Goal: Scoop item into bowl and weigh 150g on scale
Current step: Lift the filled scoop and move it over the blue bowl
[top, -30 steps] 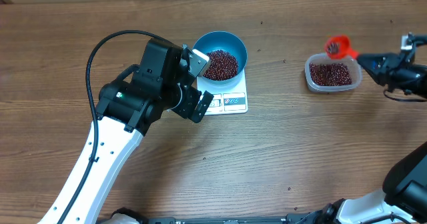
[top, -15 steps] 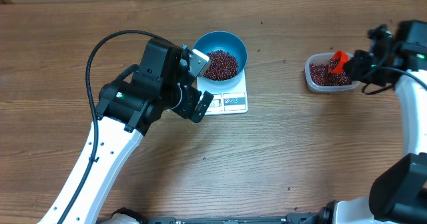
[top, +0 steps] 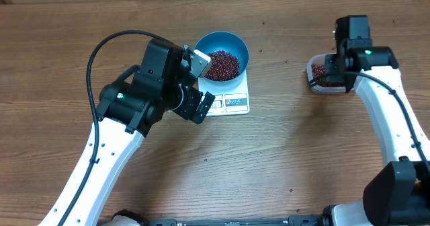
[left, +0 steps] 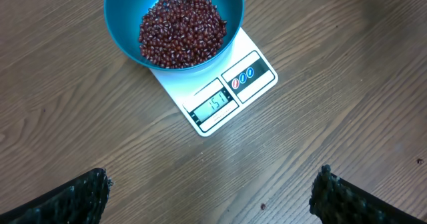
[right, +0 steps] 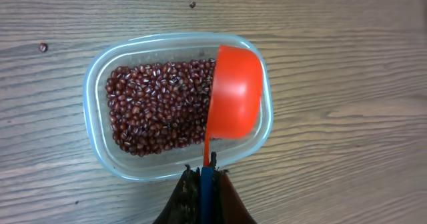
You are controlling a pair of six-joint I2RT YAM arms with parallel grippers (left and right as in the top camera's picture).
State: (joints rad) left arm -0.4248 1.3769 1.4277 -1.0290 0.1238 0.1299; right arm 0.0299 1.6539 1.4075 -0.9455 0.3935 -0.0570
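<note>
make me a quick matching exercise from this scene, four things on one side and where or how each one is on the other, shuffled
1 blue bowl
2 orange-red scoop
3 clear tub
4 left end effector

A open, holding nothing
B gripped by the right end effector
C on the white scale
D on the table, beans inside

Pairs: 1-C, 2-B, 3-D, 4-A

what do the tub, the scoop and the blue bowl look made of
The tub looks like clear plastic: the beans show through its wall. The scoop seems smooth orange-red plastic, faintly shiny. The bowl is uniform smooth blue, probably plastic, not certain.
</note>
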